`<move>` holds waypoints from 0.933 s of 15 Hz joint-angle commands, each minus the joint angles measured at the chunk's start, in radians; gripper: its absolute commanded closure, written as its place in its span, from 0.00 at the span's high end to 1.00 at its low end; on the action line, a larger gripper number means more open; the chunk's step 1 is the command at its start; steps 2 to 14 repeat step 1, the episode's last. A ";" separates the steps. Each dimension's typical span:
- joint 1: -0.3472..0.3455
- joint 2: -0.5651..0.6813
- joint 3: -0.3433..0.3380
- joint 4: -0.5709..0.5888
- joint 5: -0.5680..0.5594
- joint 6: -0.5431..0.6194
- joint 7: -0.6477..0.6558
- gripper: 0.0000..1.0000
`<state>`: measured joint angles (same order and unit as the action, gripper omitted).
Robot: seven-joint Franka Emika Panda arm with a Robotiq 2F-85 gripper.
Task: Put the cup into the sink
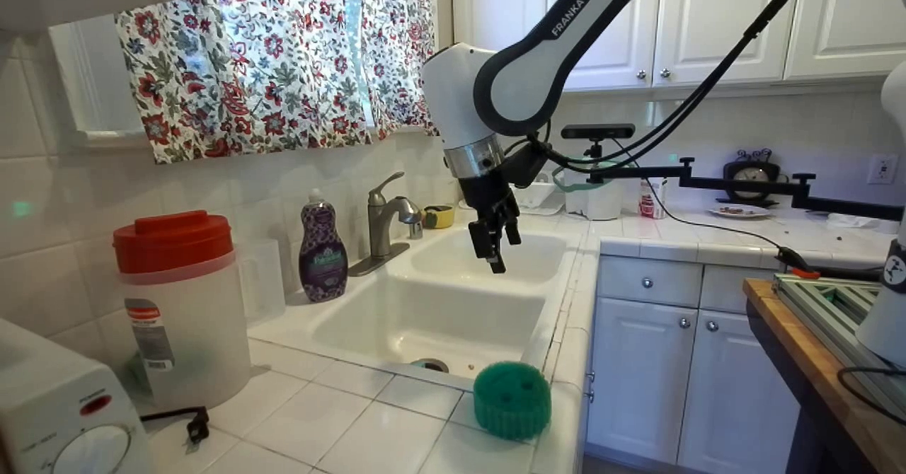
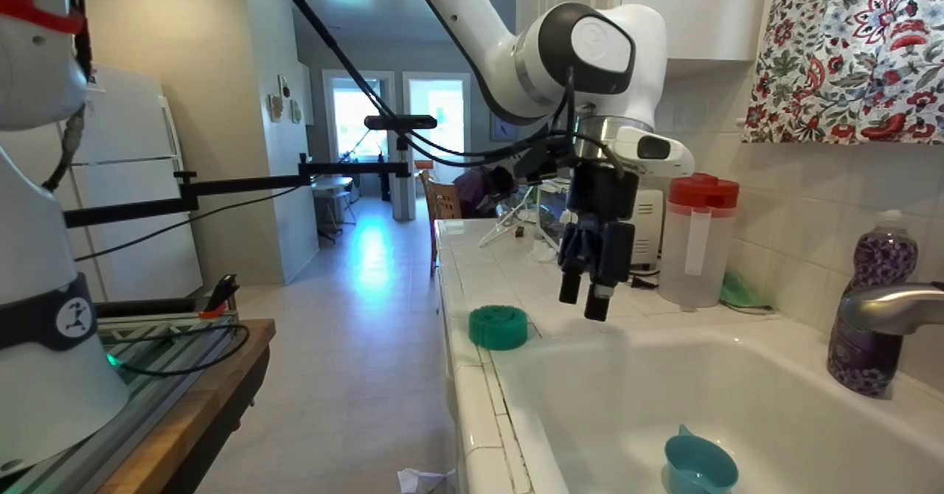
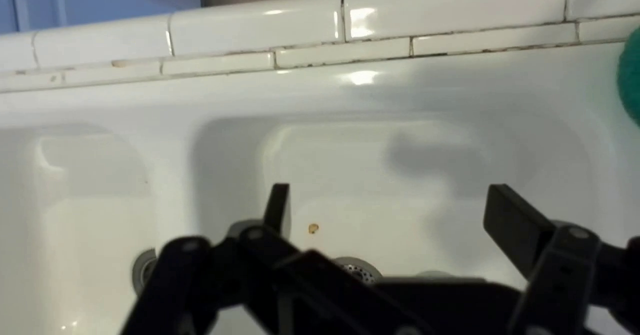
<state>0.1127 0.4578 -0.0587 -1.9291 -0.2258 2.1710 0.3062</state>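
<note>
The light-blue cup (image 2: pixel 700 466) sits inside the near basin of the white sink (image 2: pixel 627 391), its small handle or spout pointing back. I cannot make the cup out in the wrist view, where the gripper covers the lower part. Above the sink hangs my gripper (image 1: pixel 505 253), pointing down. In the wrist view the gripper (image 3: pixel 387 210) is open, its pads (image 3: pixel 517 227) far apart with only the basin floor seen between them. The cup is well below the fingertips and apart from them.
A green round object (image 1: pixel 512 400) stands on the counter at the sink's front corner. Along the wall are a chrome faucet (image 1: pixel 386 226), a purple soap bottle (image 1: pixel 323 251) and a red-lidded pitcher (image 1: pixel 187 318). A white appliance (image 1: pixel 67 403) occupies the counter's end.
</note>
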 commanded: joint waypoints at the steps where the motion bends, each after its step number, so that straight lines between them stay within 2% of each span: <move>1: 0.000 0.000 0.000 -0.002 0.000 0.017 0.000 1.00; 14: 0.000 0.000 0.000 -0.002 0.000 0.017 0.000 1.00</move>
